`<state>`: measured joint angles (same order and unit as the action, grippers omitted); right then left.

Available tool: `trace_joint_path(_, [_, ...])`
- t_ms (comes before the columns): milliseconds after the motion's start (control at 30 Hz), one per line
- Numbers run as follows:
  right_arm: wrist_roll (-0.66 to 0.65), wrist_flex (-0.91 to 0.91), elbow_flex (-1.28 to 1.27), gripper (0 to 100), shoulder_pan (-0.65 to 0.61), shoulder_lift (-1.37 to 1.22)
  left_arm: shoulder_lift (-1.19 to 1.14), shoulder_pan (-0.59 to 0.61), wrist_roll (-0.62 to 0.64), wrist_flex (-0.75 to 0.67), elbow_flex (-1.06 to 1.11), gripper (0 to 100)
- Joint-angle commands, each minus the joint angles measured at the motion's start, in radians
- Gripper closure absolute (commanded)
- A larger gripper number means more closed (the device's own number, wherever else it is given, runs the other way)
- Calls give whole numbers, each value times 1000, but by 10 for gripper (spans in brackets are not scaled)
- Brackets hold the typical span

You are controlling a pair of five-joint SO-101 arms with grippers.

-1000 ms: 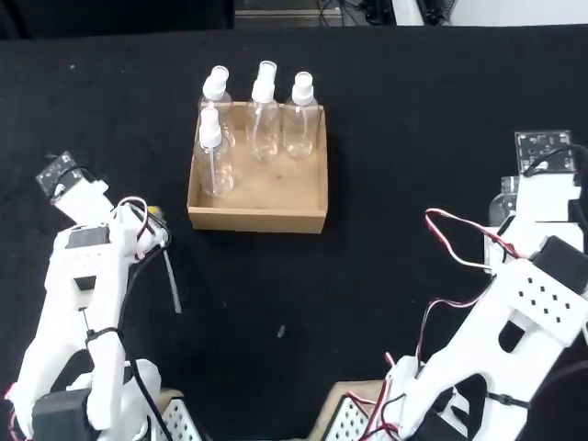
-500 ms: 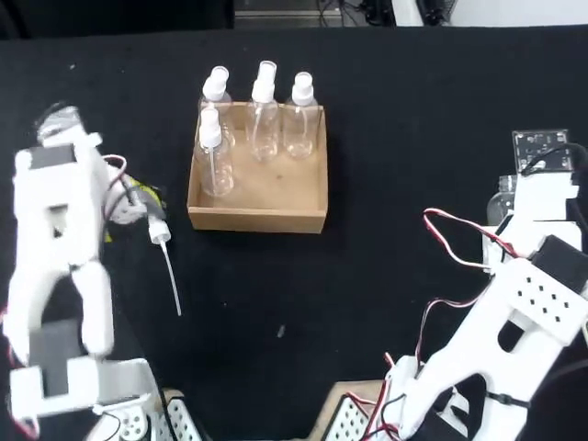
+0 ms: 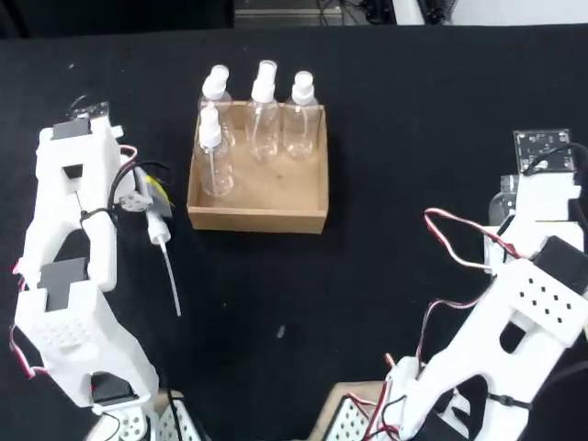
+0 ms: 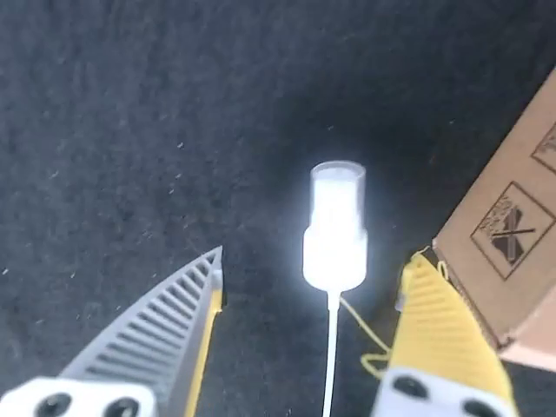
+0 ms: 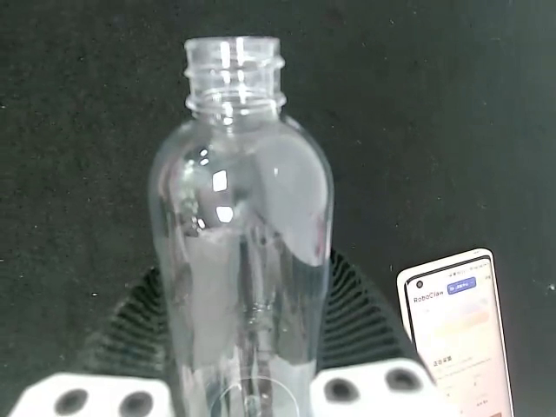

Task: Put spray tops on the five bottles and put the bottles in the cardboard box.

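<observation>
While four topped bottles (image 3: 264,119) are sitting in the box (image 3: 257,220), the left gripper (image 4: 317,261) is hanging wide over a top (image 4: 337,217) at eight o'clock; the right gripper (image 5: 252,291) is holding the bare bottle (image 5: 239,200).

Black table (image 4: 130,130) showing pale specks, brown cardboard box (image 4: 512,234) showing black printed symbols, loose spray top (image 4: 335,230) gleaming white, left pincer (image 4: 316,259) showing one grey ribbed finger and one yellow, clear bottle (image 5: 243,226) glinting against black ribbed right pincer (image 5: 243,334).

Black table (image 3: 413,92), a smartphone (image 5: 456,330) with its screen lit lying on it, and some cables (image 3: 344,11) behind the table around 12 o'clock.
</observation>
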<state>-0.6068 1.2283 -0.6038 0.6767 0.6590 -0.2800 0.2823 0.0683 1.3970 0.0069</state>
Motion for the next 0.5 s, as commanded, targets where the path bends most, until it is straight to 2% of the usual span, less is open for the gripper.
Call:
trace_joint_path(0, [11,6,38,987,-8,4,8,-33,8,-66,53,701])
trace_joint_path(167, [11,6,38,987,-8,4,-9,-30,8,-166,140,701])
trace_joint_path(333, [11,6,39,987,-8,4,-43,-39,8,-172,140,705])
trace_joint_path(400, [11,8,39,987,-8,4,-55,-54,8,-172,148,761])
trace_joint_path(467, [11,8,41,987,-11,4,-75,-71,6,-173,148,859])
